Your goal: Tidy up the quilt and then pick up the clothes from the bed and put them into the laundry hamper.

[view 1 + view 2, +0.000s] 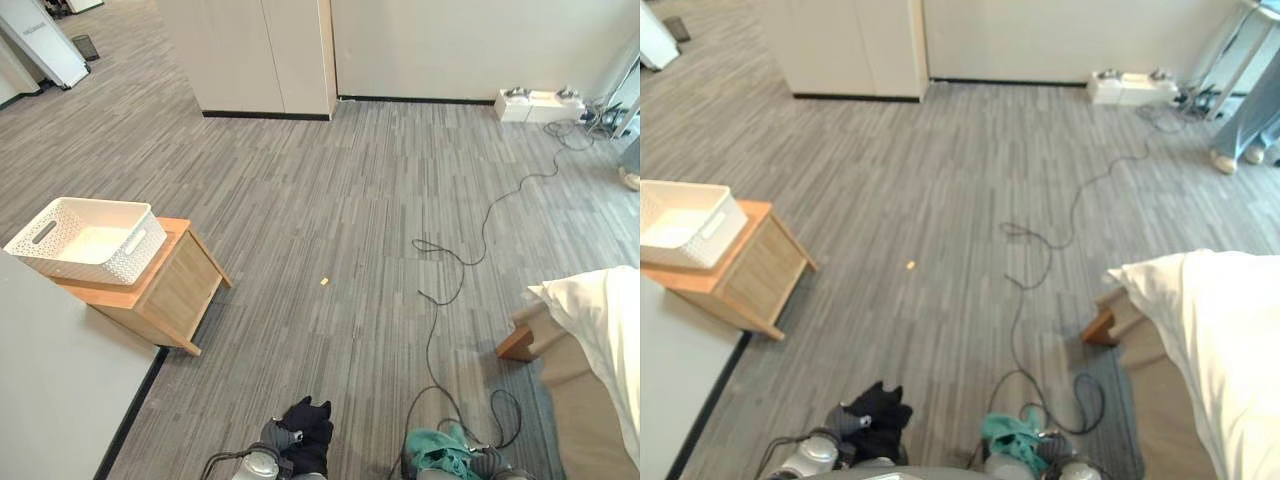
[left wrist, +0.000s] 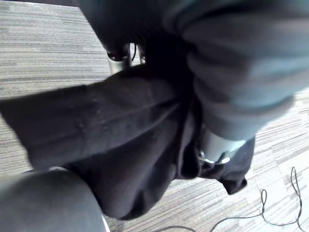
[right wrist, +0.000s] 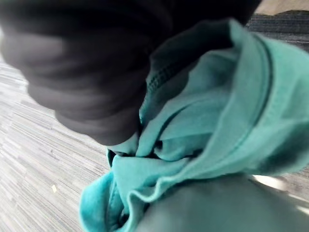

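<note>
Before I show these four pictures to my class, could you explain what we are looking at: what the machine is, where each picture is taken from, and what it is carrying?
This is a two-legged humanoid robot. The two wide pictures come from a stereo camera on its head, looking down at the grey carpet floor. The two close pictures come from cameras on its wrists.

The left hand is curled round a black garment. The right hand carries a teal garment, though its fingers are hidden in the cloth.

To the robot's left, a white laundry hamper sits on a small wooden table. To its right is the corner of the bed with its white quilt.
</note>
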Motion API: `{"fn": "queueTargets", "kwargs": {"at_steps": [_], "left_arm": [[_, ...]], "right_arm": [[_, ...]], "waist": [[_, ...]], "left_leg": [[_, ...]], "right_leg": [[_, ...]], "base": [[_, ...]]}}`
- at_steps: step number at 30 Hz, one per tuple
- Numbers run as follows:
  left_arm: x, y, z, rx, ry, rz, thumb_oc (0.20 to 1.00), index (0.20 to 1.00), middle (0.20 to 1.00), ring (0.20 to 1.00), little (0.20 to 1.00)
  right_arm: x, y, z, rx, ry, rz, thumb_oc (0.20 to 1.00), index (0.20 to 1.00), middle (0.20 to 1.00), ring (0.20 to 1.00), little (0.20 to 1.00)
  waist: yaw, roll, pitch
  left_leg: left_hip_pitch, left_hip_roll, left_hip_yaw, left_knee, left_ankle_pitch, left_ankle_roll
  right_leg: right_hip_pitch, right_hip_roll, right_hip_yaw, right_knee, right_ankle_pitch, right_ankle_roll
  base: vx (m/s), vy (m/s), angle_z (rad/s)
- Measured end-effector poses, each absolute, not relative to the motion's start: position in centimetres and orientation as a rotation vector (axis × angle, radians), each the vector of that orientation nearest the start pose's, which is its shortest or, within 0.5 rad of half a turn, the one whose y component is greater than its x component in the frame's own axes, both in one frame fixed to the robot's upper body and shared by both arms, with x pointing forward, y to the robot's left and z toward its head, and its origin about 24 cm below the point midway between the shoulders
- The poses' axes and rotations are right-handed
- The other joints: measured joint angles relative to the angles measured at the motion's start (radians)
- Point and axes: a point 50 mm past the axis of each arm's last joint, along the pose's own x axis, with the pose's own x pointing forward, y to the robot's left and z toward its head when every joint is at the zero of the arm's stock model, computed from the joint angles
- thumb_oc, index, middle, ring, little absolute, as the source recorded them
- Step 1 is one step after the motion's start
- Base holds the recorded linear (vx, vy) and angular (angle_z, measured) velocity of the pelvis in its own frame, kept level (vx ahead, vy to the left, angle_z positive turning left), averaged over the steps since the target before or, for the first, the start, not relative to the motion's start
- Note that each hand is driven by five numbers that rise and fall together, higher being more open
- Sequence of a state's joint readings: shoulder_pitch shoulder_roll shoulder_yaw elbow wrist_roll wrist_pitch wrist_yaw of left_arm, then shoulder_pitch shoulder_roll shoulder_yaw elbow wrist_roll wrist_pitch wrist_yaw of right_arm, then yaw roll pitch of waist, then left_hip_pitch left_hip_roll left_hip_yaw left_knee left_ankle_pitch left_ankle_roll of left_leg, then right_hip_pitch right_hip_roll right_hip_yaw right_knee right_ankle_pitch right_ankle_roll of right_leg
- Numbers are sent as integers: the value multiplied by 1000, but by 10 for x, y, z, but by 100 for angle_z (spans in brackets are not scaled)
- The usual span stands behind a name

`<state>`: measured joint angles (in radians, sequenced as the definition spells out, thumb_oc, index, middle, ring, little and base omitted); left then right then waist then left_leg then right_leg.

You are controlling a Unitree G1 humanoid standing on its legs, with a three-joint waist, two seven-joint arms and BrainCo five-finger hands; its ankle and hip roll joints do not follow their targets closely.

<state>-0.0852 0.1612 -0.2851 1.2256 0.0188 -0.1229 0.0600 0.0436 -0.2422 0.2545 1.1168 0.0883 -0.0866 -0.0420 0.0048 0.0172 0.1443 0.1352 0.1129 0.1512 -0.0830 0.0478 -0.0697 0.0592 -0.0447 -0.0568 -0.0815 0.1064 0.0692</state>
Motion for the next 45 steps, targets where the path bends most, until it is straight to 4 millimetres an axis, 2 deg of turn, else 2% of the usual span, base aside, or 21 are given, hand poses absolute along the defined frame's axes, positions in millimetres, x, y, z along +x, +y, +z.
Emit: {"fn": "queueTargets", "kwargs": {"at_steps": [5, 8, 9, 11, 12, 13, 14, 16, 20, 22, 23, 24, 26, 30, 31, 32, 35, 37, 39, 41, 45], "left_arm": [[124, 191, -159, 351, 1059, -110, 200, 200, 200, 200, 200], [129, 222, -152, 407, 1055, -42, 200, 200, 200, 200, 200], [125, 223, -154, 414, 1077, -40, 200, 200, 200, 200, 200], [126, 224, -154, 374, 1075, -4, 200, 200, 200, 200, 200], [123, 214, -157, 341, 1085, -9, 200, 200, 200, 200, 200], [128, 210, -156, 321, 1065, -6, 200, 200, 200, 200, 200], [137, 212, -152, 312, 1035, -5, 200, 200, 200, 200, 200], [133, 207, -154, 297, 1044, -5, 200, 200, 200, 200, 200], [125, 222, -155, 310, 1099, 37, 200, 200, 200, 200, 200], [118, 230, -156, 324, 1124, 57, 200, 200, 200, 200, 200], [111, 218, -160, 315, 1138, 15, 200, 200, 200, 200, 200], [113, 223, -159, 365, 1141, -9, 200, 200, 200, 200, 200], [115, 225, -157, 398, 1131, -29, 200, 200, 200, 200, 200], [139, 208, -152, 403, 1044, -85, 200, 200, 200, 200, 200], [148, 202, -149, 389, 1013, -86, 200, 200, 200, 200, 200], [160, 195, -145, 383, 976, -99, 200, 200, 200, 200, 200], [156, 191, -147, 395, 969, -127, 200, 200, 200, 200, 200], [139, 195, -153, 382, 1021, -111, 200, 200, 200, 200, 200], [149, 185, -150, 318, 974, -89, 200, 200, 200, 200, 200], [160, 184, -145, 316, 926, -86, 200, 200, 200, 200, 200], [161, 186, -144, 305, 920, -62, 200, 200, 200, 200, 200]], "right_arm": [[102, -214, -157, -278, 1082, 19, 200, 200, 200, 200, 200], [112, -205, -156, -253, 1051, 26, 200, 200, 200, 200, 200], [110, -207, -156, -259, 1055, 23, 200, 200, 200, 200, 200], [111, -210, -155, -264, 1056, 19, 200, 200, 200, 200, 200], [121, -219, -151, -294, 1035, 16, 200, 200, 200, 200, 200], [127, -225, -148, -302, 1017, 3, 200, 200, 200, 200, 200], [131, -220, -146, -293, 1001, 13, 200, 200, 200, 200, 200], [131, -223, -145, -313, 997, 20, 200, 200, 200, 200, 200], [123, -195, -151, -296, 1000, 112, 200, 200, 200, 200, 200], [114, -186, -154, -280, 1009, 138, 200, 200, 200, 200, 200], [122, -194, -150, -294, 983, 123, 200, 200, 200, 200, 200], [125, -186, -149, -267, 970, 129, 200, 200, 200, 200, 200], [132, -182, -145, -261, 930, 141, 200, 200, 200, 200, 200], [150, -185, -135, -237, 852, 120, 200, 200, 200, 200, 200], [151, -187, -134, -241, 842, 127, 200, 200, 200, 200, 200], [149, -196, -132, -258, 834, 116, 200, 200, 200, 200, 200], [145, -201, -136, -266, 872, 104, 200, 200, 200, 200, 200], [146, -196, -139, -246, 893, 105, 200, 200, 200, 200, 200], [139, -203, -140, -242, 907, 86, 200, 200, 200, 200, 200], [141, -205, -139, -249, 902, 75, 200, 200, 200, 200, 200], [170, -204, -127, -292, 828, 107, 200, 200, 200, 200, 200]], "waist": [[7, -9, -8], [49, -99, 15], [44, -110, 16], [63, -109, 13], [82, -54, 9], [86, -26, 21], [67, -50, 43], [68, -13, 34], [94, -102, 1], [96, -140, -25], [63, -63, -16], [35, -96, -14], [23, -98, -10], [-13, -47, 18], [-32, -36, 19], [-37, -25, 21], [-34, -20, 21], [-42, -37, 26], [-7, -69, 40], [25, -96, 45], [52, -63, 43]], "left_leg": [[-26, 11, 16, 105, -6, -32], [-310, 6, -62, 639, 45, -110], [-343, 17, -56, 703, 38, -96], [-368, 2, 56, 618, 17, -75], [-377, 12, 93, 455, 6, -60], [-375, 7, 96, 368, 5, -62], [-374, -49, 137, 272, 11, -47], [-351, -44, 187, 104, 25, -32], [-363, -74, 185, 216, 28, 34], [-271, -110, 217, 269, -47, 103], [-175, -66, 203, 165, -64, 154], [-140, -115, 170, 132, -63, 162], [-78, -148, 142, 80, -48, 163], [-3, -161, 4, 17, -51, 130], [9, -163, -65, 14, -81, 80], [-8, -167, -84, 17, -91, 98], [90, -158, -87, 3, -107, 68], [34, -131, -80, 265, -152, 15], [-255, -70, -52, 843, -23, -2], [-367, -34, 16, 931, -62, 15], [-398, -38, 149, 429, -13, 21]], "right_leg": [[-13, 8, 10, 48, -32, -34], [-157, -23, -59, 386, -209, -142], [-146, -23, -72, 375, -217, -136], [-125, -23, -41, 246, -219, -132], [-82, 34, -29, 170, -225, -95], [-88, 51, -43, 284, -247, -95], [16, 22, -29, 185, -219, -132], [68, 57, -62, 94, -225, -117], [82, 44, -119, 121, -253, -140], [37, 29, -113, 301, -309, -15], [-79, 43, -128, 604, -355, 84], [-196, -21, -80, 870, -347, 112], [-282, -63, -36, 985, -344, 117], [-340, -14, 39, 696, -353, 88], [-347, -4, 89, 480, -321, 71], [-361, -31, 113, 317, -245, 96], [-310, -47, 98, 204, -61, 76], [-240, -53, 59, 225, -32, 46], [-131, -55, -22, 160, -30, -65], [-82, -39, -10, 143, -10, -141], [21, 14, -8, 16, -94, -48]], "base": [[15, -163, -14], [155, -219, -23], [313, -53, -13], [374, 59, -38], [315, 77, -59], [528, 109, -22], [569, 91, 16], [655, 77, 20], [465, 31, 10], [500, 95, 9], [574, 83, 43], [760, 81, 73], [543, -43, 65], [484, -189, 104], [703, -312, 146], [395, -146, 147], [561, -316, 48], [329, -348, 38], [387, -339, 81], [389, -111, 27], [542, 53, -49]]}}
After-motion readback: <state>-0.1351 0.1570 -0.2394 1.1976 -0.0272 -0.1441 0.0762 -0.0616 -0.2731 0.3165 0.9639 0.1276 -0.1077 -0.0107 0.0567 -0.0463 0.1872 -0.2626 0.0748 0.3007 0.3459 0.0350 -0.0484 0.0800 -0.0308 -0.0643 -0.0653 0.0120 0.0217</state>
